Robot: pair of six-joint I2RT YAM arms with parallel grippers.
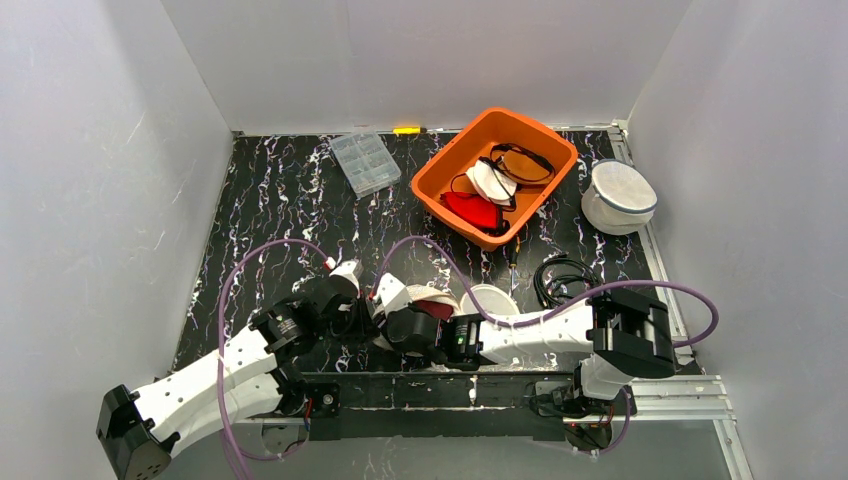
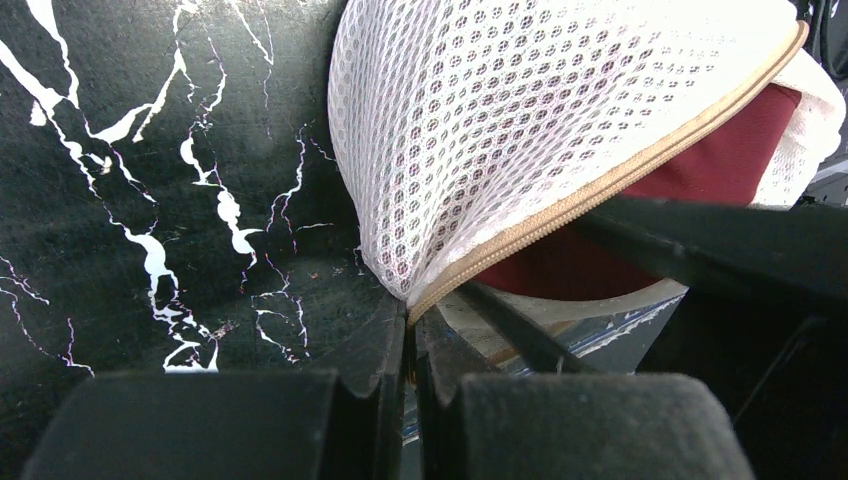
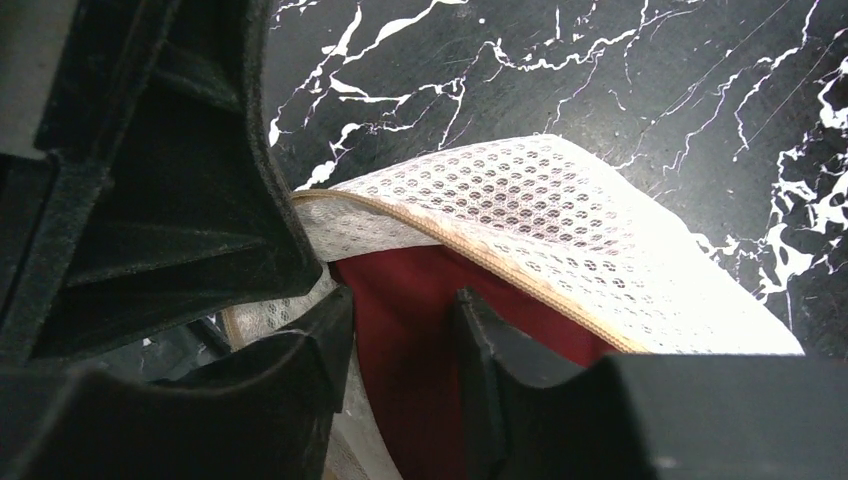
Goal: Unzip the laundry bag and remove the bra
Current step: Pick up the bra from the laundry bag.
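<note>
Left claw (image 2: 408,320) is clenched on a corner of the mesh laundry bag (image 2: 500,120), pinching it where the tan zipper tape (image 2: 620,170) meets the netting. Right claw (image 3: 405,318) is parted, with one finger on either side of a fold of the dark red bra (image 3: 420,420) in the bag's mouth. I see no cloth clamped between them. From overhead the bag lies at 6 o'clock on the black marbled table (image 1: 290,190), between the two wrists and well apart from the orange bin (image 1: 455,147) at 1 o'clock.

The zip looks open already: the mouth gapes and the bra shows through it. I judge the step in hand to be the pull-out. To do it well, the right claw should reach deeper, toward 12 o'clock in its own view, before closing. That way it bites red cloth alone and not the white netting lying against its finger at 9 o'clock. The left pinch serves as the anchor. The pull should run away from it, out through the open mouth, slowly enough that a strap snagged on the zipper would show itself.

The bag is soft white mesh with honeycomb holes, domed and limp, edged by stiffer woven tape. The bra is smooth, matt, dense fabric that will probably slide easily against the net. The table is hard and slick, so an unheld bag would likely skid.
</note>
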